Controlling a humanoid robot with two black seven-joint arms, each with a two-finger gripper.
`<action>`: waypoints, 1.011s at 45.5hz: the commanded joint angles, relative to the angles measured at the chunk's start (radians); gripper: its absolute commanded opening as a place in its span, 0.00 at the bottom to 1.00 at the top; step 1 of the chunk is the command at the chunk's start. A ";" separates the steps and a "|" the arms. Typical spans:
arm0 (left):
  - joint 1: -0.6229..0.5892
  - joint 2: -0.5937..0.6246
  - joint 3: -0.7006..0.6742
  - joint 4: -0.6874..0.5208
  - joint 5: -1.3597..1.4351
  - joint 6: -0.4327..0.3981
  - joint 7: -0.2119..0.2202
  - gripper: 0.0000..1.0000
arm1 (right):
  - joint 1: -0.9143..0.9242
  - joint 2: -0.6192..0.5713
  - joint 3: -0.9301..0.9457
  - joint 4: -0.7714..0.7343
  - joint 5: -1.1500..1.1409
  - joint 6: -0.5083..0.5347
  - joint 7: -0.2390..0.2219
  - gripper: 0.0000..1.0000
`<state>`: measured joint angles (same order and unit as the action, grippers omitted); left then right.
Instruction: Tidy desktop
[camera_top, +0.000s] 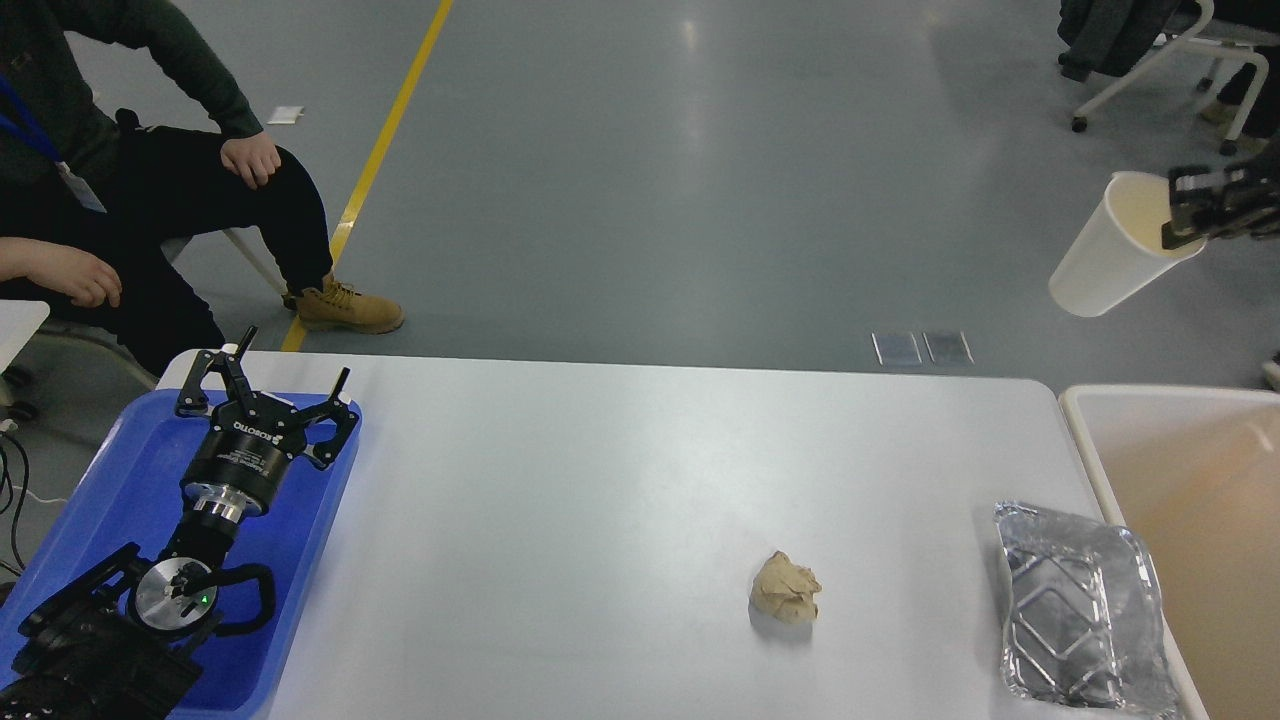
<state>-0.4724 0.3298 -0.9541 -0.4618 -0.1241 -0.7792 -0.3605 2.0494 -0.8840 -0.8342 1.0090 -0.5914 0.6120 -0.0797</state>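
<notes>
The white desktop (600, 480) fills the lower half of the view. On it lie a crumpled tan paper ball (785, 588) right of centre and a foil tray (1085, 610) at the right edge. My left gripper (290, 375) is open and empty, hovering over the blue plastic tray (300, 560) at the desktop's left end. My right gripper (1190, 210) is at the far right, high above the floor, shut on the rim of a white paper cup (1110, 250) that hangs tilted beyond the desktop.
A cream bin with a white rim (1180, 470) stands against the desktop's right edge. A seated person (150, 190) is at the far left beyond the desktop. A chair (1160, 60) stands at the top right.
</notes>
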 joint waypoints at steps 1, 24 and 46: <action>0.000 0.000 0.000 0.000 0.000 0.000 0.000 0.99 | -0.103 -0.053 0.003 -0.180 0.229 -0.268 -0.008 0.00; 0.000 0.000 0.000 0.000 0.000 0.000 0.000 0.99 | -0.540 -0.084 0.326 -0.233 0.789 -0.848 -0.051 0.00; 0.000 0.000 0.000 0.000 0.000 0.000 0.000 0.99 | -1.075 0.243 1.024 -0.814 0.782 -0.850 -0.135 0.00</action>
<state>-0.4725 0.3298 -0.9541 -0.4616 -0.1242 -0.7792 -0.3605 1.1861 -0.8006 -0.0671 0.4604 0.1748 -0.2430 -0.1912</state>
